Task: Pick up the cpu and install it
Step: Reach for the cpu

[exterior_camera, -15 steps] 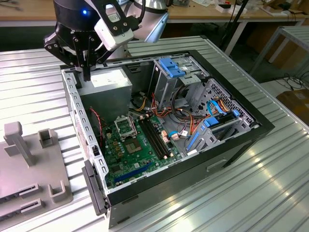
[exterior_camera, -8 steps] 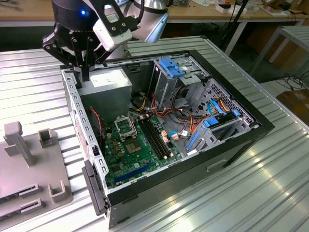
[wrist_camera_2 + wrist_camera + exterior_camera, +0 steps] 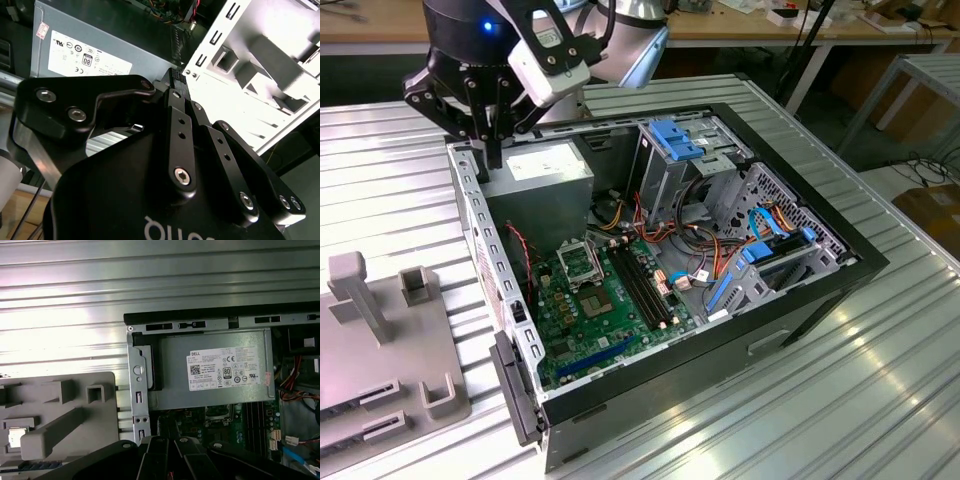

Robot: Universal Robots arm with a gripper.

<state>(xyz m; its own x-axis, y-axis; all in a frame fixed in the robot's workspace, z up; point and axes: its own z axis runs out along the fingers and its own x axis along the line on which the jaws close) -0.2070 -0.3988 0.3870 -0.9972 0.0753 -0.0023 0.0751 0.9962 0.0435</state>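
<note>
Black metal fingers (image 3: 493,140), pressed together and empty, hang above the grey power-supply box (image 3: 548,172); the small silver-topped square cpu (image 3: 17,436) sits in the grey plastic holder (image 3: 60,405) on the ribbed surface (image 3: 65,300).

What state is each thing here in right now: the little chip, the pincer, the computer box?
cpu: lying flat in a recess of the grey holder, not picked up.
pincer: shut, holding nothing, above the power supply.
computer case: lying on its side, panel off, insides exposed.
</note>
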